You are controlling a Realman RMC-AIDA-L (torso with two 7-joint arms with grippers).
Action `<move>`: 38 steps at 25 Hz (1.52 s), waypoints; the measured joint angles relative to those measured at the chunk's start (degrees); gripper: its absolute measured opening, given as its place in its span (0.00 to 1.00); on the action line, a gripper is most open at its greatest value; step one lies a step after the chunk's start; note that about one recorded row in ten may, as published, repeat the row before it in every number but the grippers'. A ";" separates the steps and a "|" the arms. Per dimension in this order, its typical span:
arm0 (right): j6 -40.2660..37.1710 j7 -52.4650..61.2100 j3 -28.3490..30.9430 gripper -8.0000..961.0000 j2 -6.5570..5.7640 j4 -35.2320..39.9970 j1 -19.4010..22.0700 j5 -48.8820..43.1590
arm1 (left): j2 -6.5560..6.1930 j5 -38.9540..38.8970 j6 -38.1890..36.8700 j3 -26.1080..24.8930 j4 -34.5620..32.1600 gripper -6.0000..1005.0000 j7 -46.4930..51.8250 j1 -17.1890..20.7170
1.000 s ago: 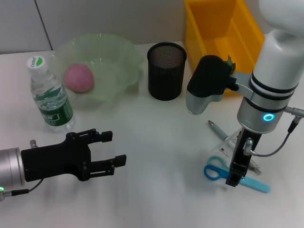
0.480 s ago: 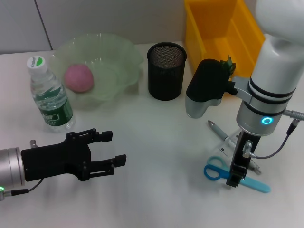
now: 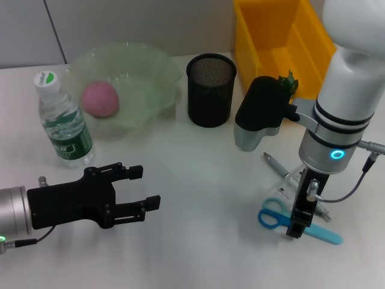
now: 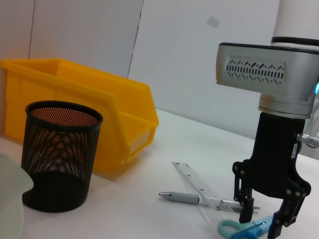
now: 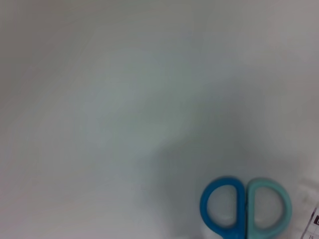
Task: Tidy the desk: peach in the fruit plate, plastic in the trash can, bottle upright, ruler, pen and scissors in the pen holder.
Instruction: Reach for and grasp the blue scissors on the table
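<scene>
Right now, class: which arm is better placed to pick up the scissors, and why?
The right. The right gripper is directly over the scissors, fingers open and straddling them in the left wrist view. The left gripper hovers open across the desk, near the bottle.

A staged lab or office test bench: a plain white table (image 3: 198,156) stands against bare grey-white wall panels (image 4: 89,35). A yellow plastic parts bin (image 3: 283,42) and a black mesh pen holder (image 3: 210,90) suggest a work setting, not a home.
</scene>
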State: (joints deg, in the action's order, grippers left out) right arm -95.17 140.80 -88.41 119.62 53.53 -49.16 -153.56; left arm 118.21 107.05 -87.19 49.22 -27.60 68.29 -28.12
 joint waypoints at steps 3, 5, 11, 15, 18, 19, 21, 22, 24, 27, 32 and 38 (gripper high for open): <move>0.05 0.00 -0.01 0.48 0.00 0.01 0.07 0.02 | 0.00 -0.01 0.00 0.00 0.00 0.79 0.00 -0.02; 0.07 0.00 -0.01 0.48 0.00 0.05 0.11 0.02 | 0.00 0.00 0.00 0.00 0.00 0.79 0.00 -0.03; 0.49 0.05 -0.09 0.44 0.00 -0.14 0.14 0.02 | 0.00 0.00 0.00 0.00 0.00 0.79 0.00 -0.02; 0.53 0.19 -0.54 0.42 0.00 -0.10 0.13 0.02 | 0.00 -0.01 0.00 0.00 0.00 0.79 0.00 -0.07; 0.61 0.74 -1.86 0.41 0.00 0.23 0.12 0.02 | 0.00 0.00 0.00 0.00 0.00 0.79 0.00 -0.04; 0.66 0.88 -2.23 0.41 0.00 0.36 0.12 0.02 | 0.00 -0.01 0.00 0.00 0.00 0.79 0.00 -0.02; 0.67 0.92 -2.42 0.41 0.00 0.48 0.13 0.02 | 0.00 -0.01 0.01 0.00 -0.02 0.79 0.00 0.00; 0.68 0.93 -2.45 0.41 0.00 0.49 0.15 0.02 | 0.00 -0.01 0.02 0.00 -0.03 0.79 0.00 0.00; 0.69 0.96 -2.49 0.41 0.00 0.57 0.16 0.02 | 0.00 -0.01 0.04 0.00 -0.07 0.79 0.00 0.00; 0.71 1.03 -2.67 0.41 0.00 0.67 0.18 0.02 | 0.00 -0.01 0.06 0.00 -0.08 0.79 0.00 -0.01; 0.70 1.20 -3.11 0.37 0.00 0.69 0.19 0.02 | 0.00 -0.01 0.09 0.00 -0.09 0.79 0.00 -0.01; 0.69 1.31 -3.10 0.32 0.00 0.69 0.16 0.02 | 0.00 0.00 0.09 0.00 -0.14 0.79 0.00 0.11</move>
State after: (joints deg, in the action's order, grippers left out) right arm -94.48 142.11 -91.50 119.62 54.23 -49.00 -153.54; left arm 118.21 107.05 -87.09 49.22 -27.74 68.29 -28.00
